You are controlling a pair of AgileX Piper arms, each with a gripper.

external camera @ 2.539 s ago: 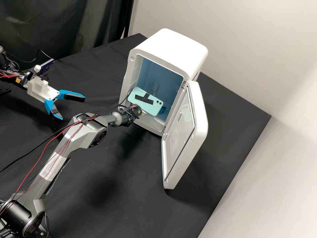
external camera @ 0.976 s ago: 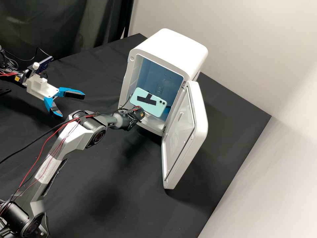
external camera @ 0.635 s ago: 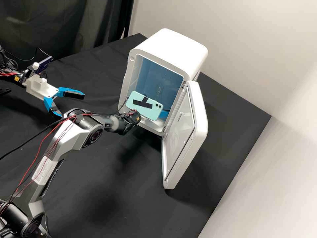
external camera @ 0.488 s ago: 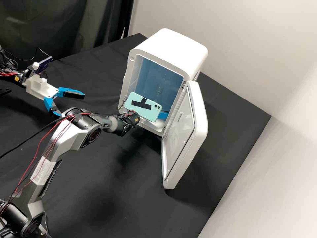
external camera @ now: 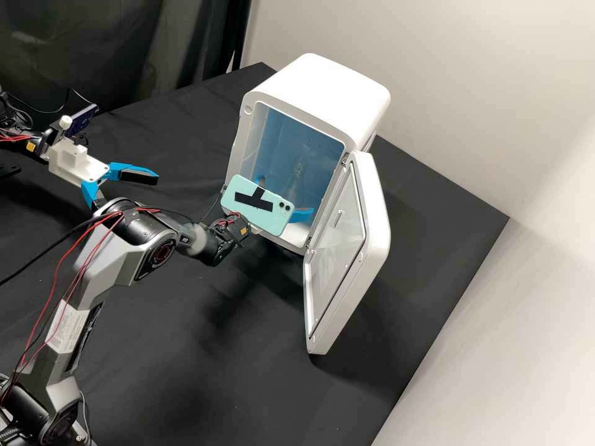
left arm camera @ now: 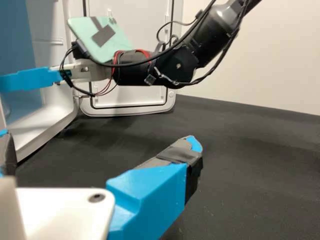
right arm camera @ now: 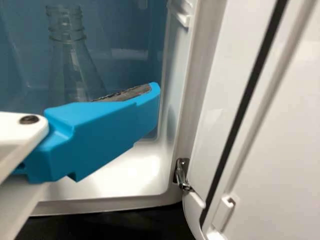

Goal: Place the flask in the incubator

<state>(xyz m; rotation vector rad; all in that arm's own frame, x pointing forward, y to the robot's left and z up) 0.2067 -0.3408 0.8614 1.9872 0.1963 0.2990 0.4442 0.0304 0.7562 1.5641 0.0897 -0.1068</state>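
At incubator [external camera: 322, 93] doorway, right hand [external camera: 284, 196] spread wide

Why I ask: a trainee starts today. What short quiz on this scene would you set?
1. True or false: the flask lies tipped over outside the incubator.
2. The door is: A shut, B open, C removed.
3. Fill in: the left gripper is ____.
Key: 1 false, it stands upright inside; 2 B; 3 open.
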